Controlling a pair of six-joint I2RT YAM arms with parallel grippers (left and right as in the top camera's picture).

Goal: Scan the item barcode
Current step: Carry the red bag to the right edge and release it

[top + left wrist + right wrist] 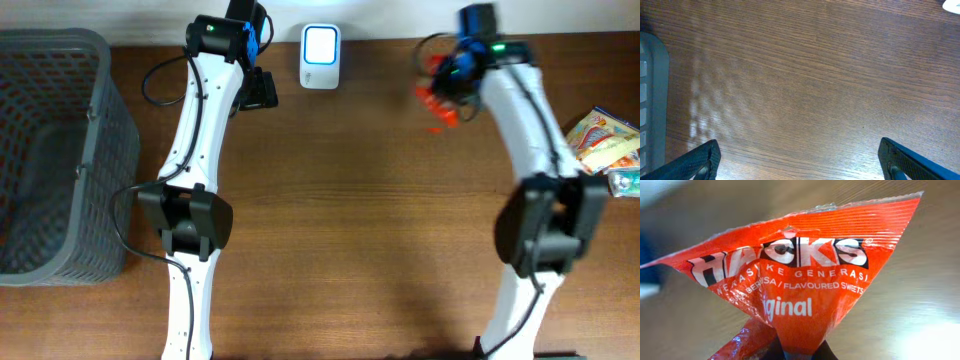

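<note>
Orange Hacks packet [800, 290] hides the right jaws pinching it.

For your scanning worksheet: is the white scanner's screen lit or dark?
Lit: the scanner shows a bright, glowing panel in the overhead view.

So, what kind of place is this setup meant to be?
Probably a mock shop checkout: a white scanner at the far edge of the wooden table, a grey basket on the left, and an orange sweets packet held in the right end effector.
</note>
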